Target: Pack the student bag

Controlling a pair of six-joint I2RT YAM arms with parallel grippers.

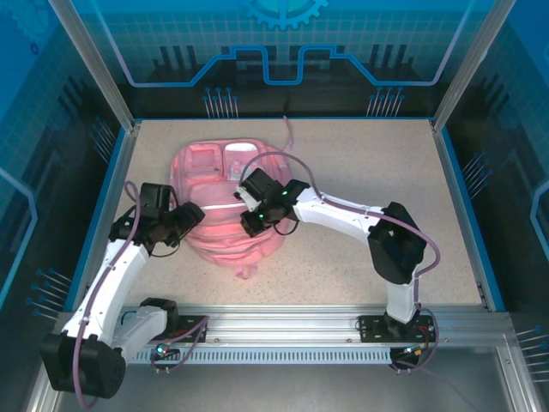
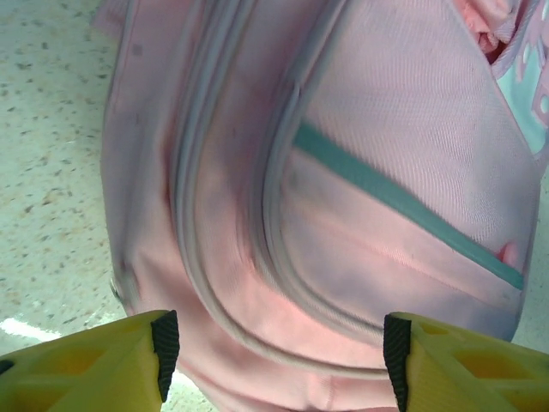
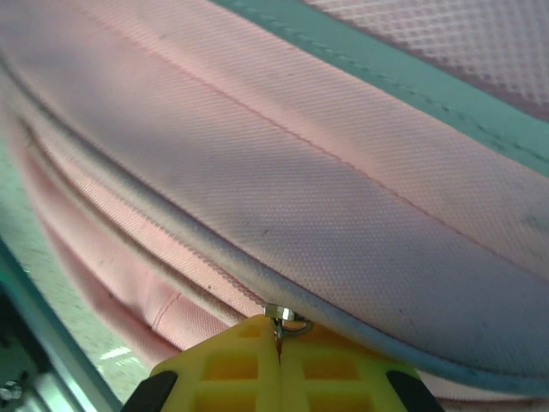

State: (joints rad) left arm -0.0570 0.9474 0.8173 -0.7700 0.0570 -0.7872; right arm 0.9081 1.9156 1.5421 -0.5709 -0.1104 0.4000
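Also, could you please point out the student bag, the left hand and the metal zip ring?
student bag [image 1: 201, 167]: top view, its pink upper panel.
left hand [image 2: 279, 348]: left wrist view, midway between open fingertips.
metal zip ring [image 3: 288, 316]: right wrist view, the ring's silver loop.

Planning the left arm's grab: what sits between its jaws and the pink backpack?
Nothing: in the left wrist view the open left gripper faces the student bag directly, its zip seams spanning the gap.
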